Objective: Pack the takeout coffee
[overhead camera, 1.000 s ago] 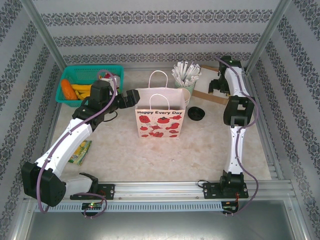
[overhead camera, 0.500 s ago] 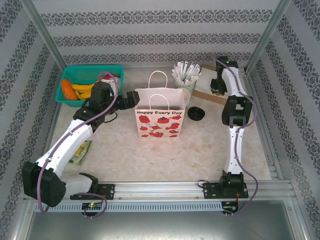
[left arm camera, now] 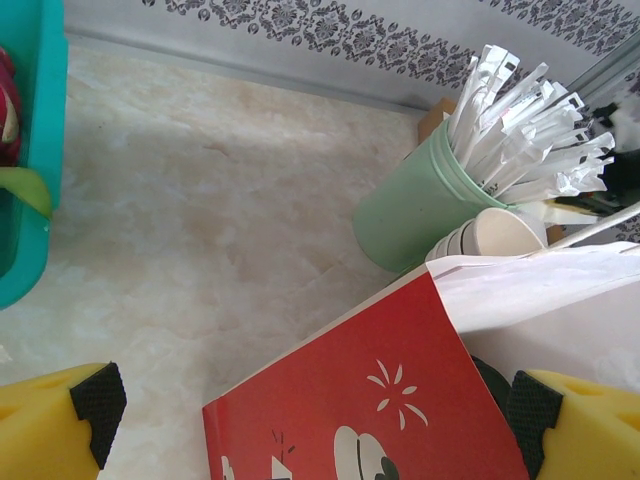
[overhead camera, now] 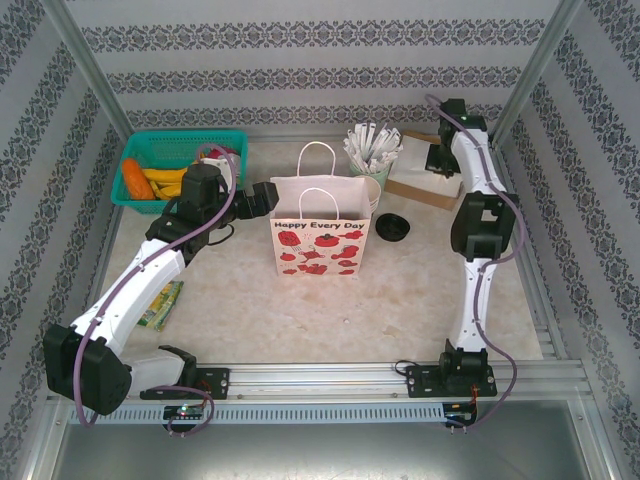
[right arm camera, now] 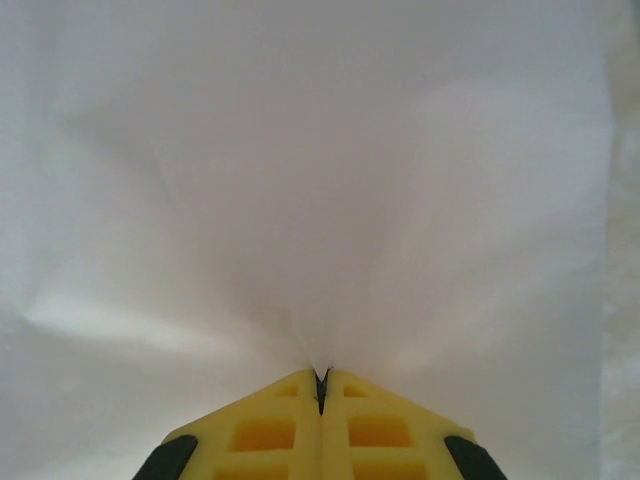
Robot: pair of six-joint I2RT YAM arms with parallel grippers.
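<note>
From above, your left gripper (overhead camera: 268,194) stood wide open just beside the left side of the paper bag (overhead camera: 320,240), which was upright in the middle of the table (overhead camera: 300,320). Your right gripper (overhead camera: 440,162) was at the far right corner, down on white paper (overhead camera: 412,158) atop a cardboard box (overhead camera: 418,190). A round black lid (overhead camera: 392,226) lay just right of the bag, flat on the table.

On your left wrist camera, the open left gripper (left arm camera: 320,420) had its pads (left arm camera: 95,405) on either side of the red side of the paper bag (left arm camera: 370,400). A green holder (left arm camera: 410,210) of wrapped straws (left arm camera: 520,120) and stacked paper cups (left arm camera: 497,235) stood beyond.

On your right wrist camera, the right gripper (right arm camera: 321,378) was closed, its tips pinching the white paper (right arm camera: 320,180) into creases.
</note>
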